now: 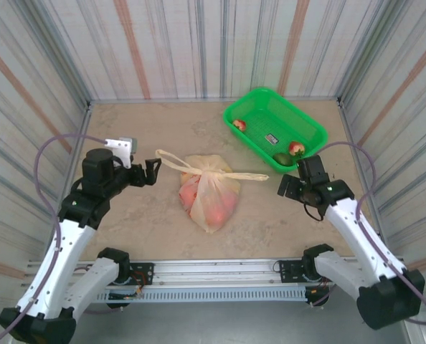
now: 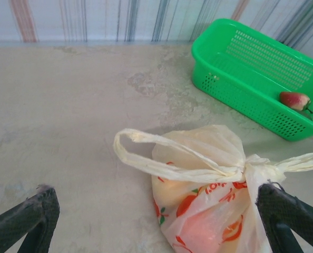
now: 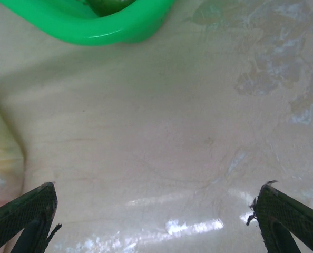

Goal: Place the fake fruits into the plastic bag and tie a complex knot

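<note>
The cream plastic bag (image 1: pixel 209 197) lies in the middle of the table with reddish fruits showing through it. Its handles are tied in a knot (image 1: pixel 211 172), one loop sticking out left (image 1: pixel 171 159) and one right (image 1: pixel 252 176). In the left wrist view the bag (image 2: pixel 209 211) and knot (image 2: pixel 247 167) sit between my open fingers. My left gripper (image 1: pixel 153 170) is open just left of the bag. My right gripper (image 1: pixel 286 188) is open to the right of it, over bare table. Two red-green apples (image 1: pixel 239 125) (image 1: pixel 296 148) and a dark green fruit (image 1: pixel 282 158) lie in the green basket.
The green plastic basket (image 1: pixel 274 127) stands at the back right, its corner (image 3: pixel 104 26) near my right gripper. Striped walls close in the table on three sides. A rail runs along the near edge between the arm bases.
</note>
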Tool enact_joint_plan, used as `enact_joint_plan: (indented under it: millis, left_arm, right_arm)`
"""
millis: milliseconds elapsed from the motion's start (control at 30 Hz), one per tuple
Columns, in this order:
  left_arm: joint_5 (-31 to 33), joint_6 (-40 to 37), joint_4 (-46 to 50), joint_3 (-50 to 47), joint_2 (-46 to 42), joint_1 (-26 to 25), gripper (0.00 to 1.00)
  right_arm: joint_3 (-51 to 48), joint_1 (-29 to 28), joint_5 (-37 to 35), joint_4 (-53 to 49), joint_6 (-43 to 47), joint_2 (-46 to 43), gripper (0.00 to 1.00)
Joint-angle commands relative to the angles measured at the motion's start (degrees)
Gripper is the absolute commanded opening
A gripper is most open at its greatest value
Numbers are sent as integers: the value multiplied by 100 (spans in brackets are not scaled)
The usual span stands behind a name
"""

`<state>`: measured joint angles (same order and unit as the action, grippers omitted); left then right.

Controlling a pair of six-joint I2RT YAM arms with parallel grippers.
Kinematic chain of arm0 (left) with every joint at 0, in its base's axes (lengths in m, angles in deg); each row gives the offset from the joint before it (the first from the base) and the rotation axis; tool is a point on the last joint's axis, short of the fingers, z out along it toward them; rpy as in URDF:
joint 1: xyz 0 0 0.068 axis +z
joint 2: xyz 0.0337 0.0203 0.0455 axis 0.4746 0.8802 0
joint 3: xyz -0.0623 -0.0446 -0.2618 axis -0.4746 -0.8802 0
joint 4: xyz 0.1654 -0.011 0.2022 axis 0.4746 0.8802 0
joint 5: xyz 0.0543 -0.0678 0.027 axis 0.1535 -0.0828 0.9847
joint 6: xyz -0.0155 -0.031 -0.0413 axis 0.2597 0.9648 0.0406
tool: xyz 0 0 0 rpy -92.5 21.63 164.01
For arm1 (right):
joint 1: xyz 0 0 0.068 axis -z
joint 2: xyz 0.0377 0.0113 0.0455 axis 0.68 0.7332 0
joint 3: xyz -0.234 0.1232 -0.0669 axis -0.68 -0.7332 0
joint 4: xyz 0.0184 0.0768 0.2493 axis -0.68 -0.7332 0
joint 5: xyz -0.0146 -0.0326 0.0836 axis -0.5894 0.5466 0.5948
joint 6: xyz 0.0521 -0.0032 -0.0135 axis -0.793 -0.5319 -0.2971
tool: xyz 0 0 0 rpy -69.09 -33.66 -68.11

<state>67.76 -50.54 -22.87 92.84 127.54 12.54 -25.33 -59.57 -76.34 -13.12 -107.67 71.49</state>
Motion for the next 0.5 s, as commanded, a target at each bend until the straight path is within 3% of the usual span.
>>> enact_joint_plan:
  millis: [0, 167, 267, 400, 467]
  left_arm:
    - [-513, -835, -1028, -461, 49, -20, 99]
    - [-441, -759, -1328, -546, 191, -28, 99]
    - [-304, -836, -1203, -426, 253, -29, 99]
    - [-162, -960, -1103, -381, 320, -28, 99]
    - [-125, -1043, -1116, -422, 368, -28, 99]
  right_arm:
    - [160, 42, -343, 854, 107, 816, 99]
    - [875, 575, -950, 1684, 222, 2677, 99]
    - [1389, 903, -1065, 2361, 802, 3502, 99]
    - [2018, 1407, -462, 3029, 1150, 4215, 99]
    - [2449, 1401, -335, 2765, 1277, 4520, 99]
